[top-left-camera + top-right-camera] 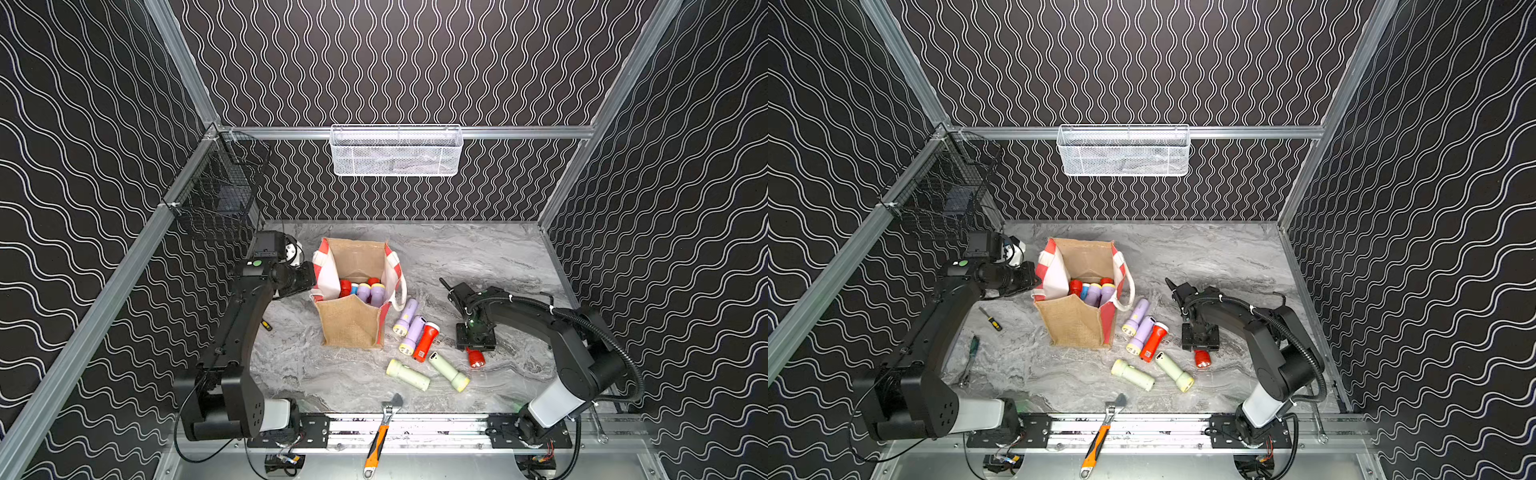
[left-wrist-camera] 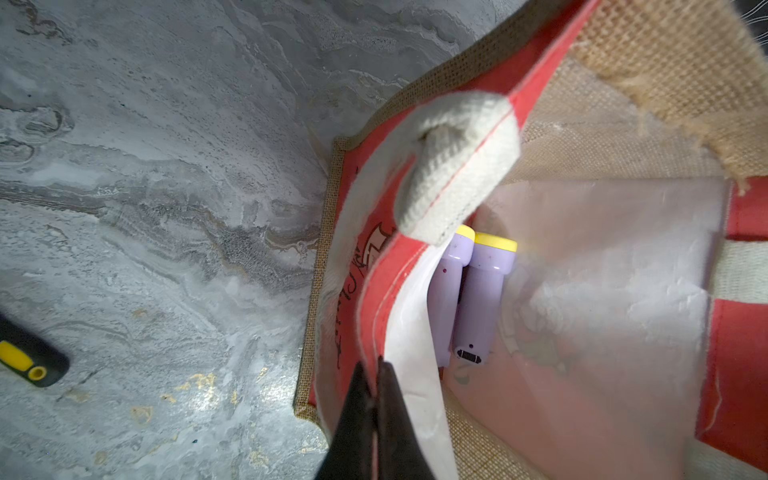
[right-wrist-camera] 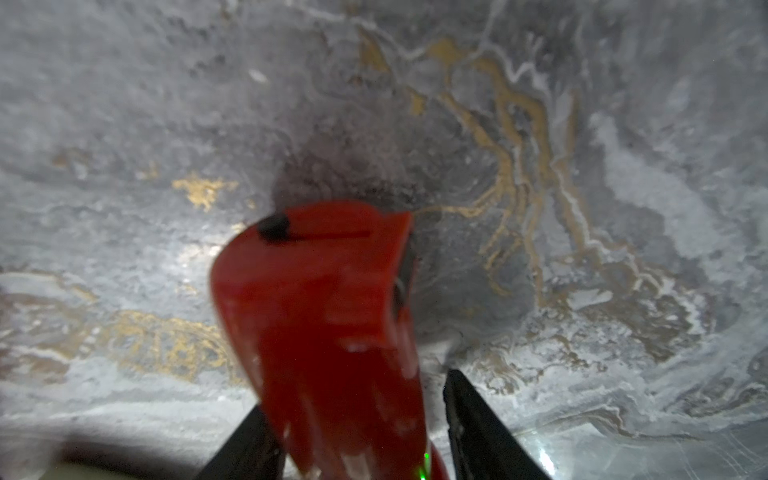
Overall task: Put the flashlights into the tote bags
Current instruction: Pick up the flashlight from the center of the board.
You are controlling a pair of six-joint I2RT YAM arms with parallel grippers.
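firmly, the left gripper (image 2: 376, 376) pinches the side wall of the bag (image 2: 648, 54), with two lilac flashlights (image 2: 482, 299) inside just past its tips. the right gripper (image 3: 353, 390) stands spread around a blurred red flashlight (image 3: 316, 299), with a gap at one finger.

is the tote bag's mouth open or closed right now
Open. The tote bag stands upright with its mouth spread, red and lilac flashlights visible inside; the left gripper is shut on its rim.

Six flashlights (image 1: 426, 341) lie outside the one tote bag (image 1: 351, 328), five visible inside.
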